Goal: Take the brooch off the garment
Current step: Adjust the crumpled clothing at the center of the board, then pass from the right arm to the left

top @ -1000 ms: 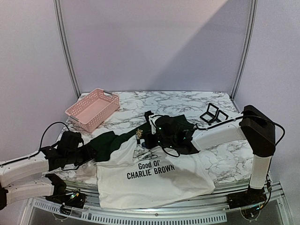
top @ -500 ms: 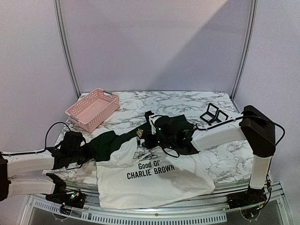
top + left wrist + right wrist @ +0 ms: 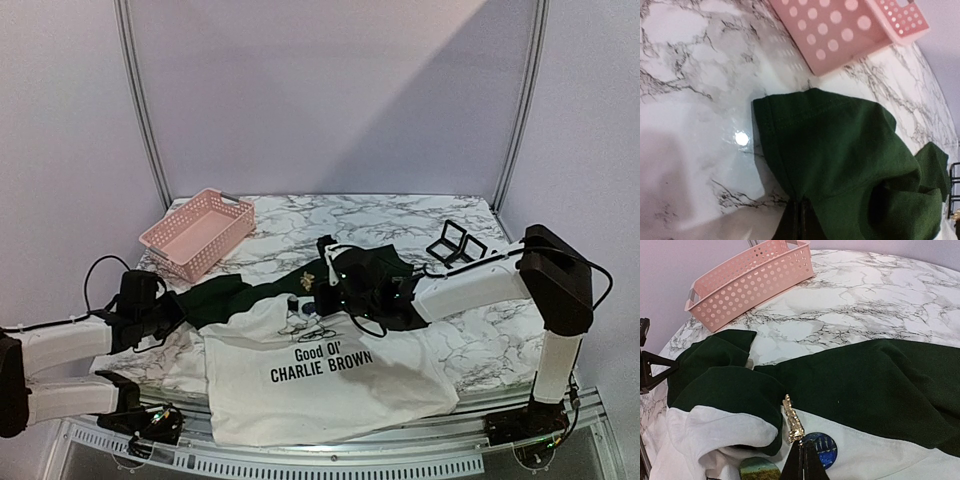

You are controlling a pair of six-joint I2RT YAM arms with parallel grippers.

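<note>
The garment (image 3: 330, 385), a white T-shirt with dark green sleeves and black print, lies flat on the marble table (image 3: 400, 212). A gold brooch (image 3: 791, 422) stands up at the seam between green sleeve and white chest; in the top view the brooch (image 3: 306, 281) shows near the shirt's left shoulder. My right gripper (image 3: 802, 446) is shut on the brooch's lower end, low over the shoulder (image 3: 318, 287). My left gripper (image 3: 801, 212) is shut on the edge of the green sleeve (image 3: 840, 150), at the table's left side (image 3: 172, 306).
A pink perforated basket (image 3: 197, 232) stands at the back left, just beyond the sleeve (image 3: 840, 30). A black open box (image 3: 455, 243) sits at the back right. A blue round badge (image 3: 824, 450) and a greenish one (image 3: 757, 469) lie on the shirt beside the brooch.
My left gripper has shut on the sleeve and drawn it leftward. The shirt's left shoulder has spread out, uncovering the drawing above the print. The brooch and right gripper shifted slightly to the right.
</note>
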